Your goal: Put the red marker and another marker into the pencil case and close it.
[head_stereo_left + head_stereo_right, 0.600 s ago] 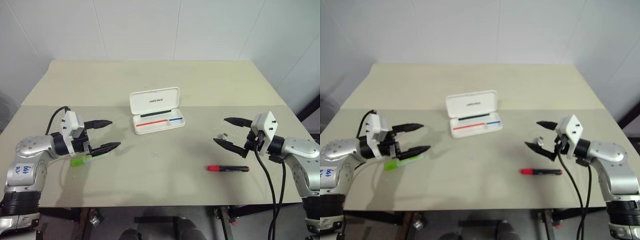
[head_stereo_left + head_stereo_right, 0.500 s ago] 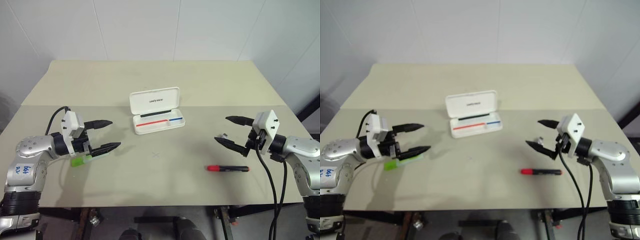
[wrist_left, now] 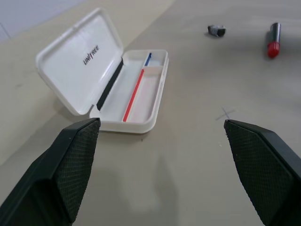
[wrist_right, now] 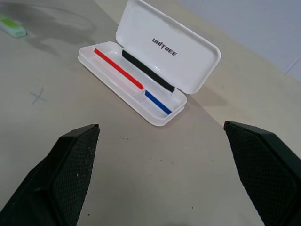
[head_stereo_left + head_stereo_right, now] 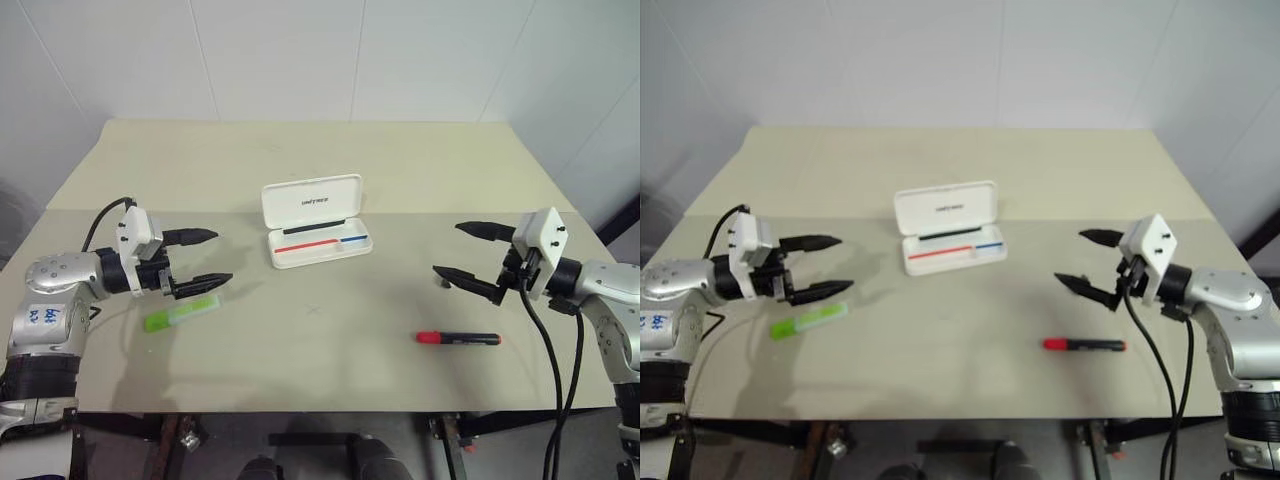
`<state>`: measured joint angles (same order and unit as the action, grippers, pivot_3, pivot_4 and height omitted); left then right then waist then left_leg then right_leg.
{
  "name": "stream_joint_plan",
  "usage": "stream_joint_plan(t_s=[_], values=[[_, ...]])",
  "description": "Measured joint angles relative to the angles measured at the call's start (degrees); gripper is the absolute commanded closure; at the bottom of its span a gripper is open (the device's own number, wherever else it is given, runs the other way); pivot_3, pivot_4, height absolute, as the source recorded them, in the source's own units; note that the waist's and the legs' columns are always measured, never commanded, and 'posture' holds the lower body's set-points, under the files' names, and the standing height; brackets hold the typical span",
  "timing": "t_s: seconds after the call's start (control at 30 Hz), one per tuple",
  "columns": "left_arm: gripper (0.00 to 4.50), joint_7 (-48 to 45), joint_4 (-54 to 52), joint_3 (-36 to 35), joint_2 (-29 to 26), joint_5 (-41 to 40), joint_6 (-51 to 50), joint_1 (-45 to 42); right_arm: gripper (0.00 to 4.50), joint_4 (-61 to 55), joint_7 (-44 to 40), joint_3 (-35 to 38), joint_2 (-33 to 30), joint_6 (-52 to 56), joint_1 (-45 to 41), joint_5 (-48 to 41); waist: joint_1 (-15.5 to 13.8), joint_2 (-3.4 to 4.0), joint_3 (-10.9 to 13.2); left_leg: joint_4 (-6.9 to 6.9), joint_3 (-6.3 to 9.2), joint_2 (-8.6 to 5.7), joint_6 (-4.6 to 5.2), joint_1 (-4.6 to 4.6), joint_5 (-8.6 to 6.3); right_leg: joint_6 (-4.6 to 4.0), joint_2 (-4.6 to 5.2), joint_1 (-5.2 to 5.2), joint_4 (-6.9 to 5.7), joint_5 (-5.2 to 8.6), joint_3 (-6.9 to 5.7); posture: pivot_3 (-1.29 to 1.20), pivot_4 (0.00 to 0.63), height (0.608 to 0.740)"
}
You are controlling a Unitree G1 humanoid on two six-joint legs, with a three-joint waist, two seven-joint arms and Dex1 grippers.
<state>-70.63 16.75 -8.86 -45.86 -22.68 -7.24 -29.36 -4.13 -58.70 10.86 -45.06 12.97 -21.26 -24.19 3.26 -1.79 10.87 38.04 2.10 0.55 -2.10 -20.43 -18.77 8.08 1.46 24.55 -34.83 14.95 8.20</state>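
Here, a beige table (image 5: 330,170) with the white pencil case (image 5: 318,233) near its middle, lid swung up and back, dark lettering on the lid's inside, a red and a blue stripe along the tray, nothing resting in the tray. Toward the table's left side, the light-green highlighter (image 5: 181,313) flat on the surface, lying at a slant, well apart from the case. Just above and beside it, the left gripper (image 5: 207,259), both black fingers spread wide, nothing between them, pointing inward toward the case; not touching the highlighter. On the right side near the front edge, the red marker (image 5: 458,338) lying flat, red cap end toward the middle of the table, black barrel toward the right. Above and a little behind it, the right gripper (image 5: 469,253), fingers likewise wide apart and empty, aimed inward. Near its lower finger, a small grey object (image 3: 216,30) on the tabletop. In front of the case, a faint pencilled cross (image 5: 314,309) on the surface.
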Motion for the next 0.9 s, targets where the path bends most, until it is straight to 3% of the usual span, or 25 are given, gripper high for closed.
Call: stream_joint_plan(t_s=[0.23,0.47,0.9], values=[[2.54,0.6,6.6,5.2,4.0,4.4,2.5,-6.3,0.0,-4.1,1.2,-3.9,3.7,2.5,-1.0,-1.1,-0.1,0.0,0.0,0.05,0.06,-0.03,0.0,-0.03,0.0,0.0,0.0,0.01,-0.07,0.0,-0.04,0.0,0.15,0.74],[2.54,3.8,14.8,11.2,11.5,11.2,6.8,-13.6,0.0,-4.0,0.7,-6.5,6.1,2.4,-5.3,-1.1,-0.3,0.0,0.0,0.09,0.23,-0.06,-0.01,-0.2,0.01,0.0,0.02,0.06,-0.12,0.0,-0.17,0.0,0.15,0.74],[2.54,8.0,31.7,15.1,15.7,20.4,14.5,-22.5,0.0,-5.5,2.4,-7.7,7.6,2.5,-5.4,-1.1,-0.8,0.0,0.0,0.23,0.32,-0.16,-0.08,-0.86,0.05,0.0,0.09,0.78,-0.37,0.0,-0.24,0.0,0.15,0.74]])
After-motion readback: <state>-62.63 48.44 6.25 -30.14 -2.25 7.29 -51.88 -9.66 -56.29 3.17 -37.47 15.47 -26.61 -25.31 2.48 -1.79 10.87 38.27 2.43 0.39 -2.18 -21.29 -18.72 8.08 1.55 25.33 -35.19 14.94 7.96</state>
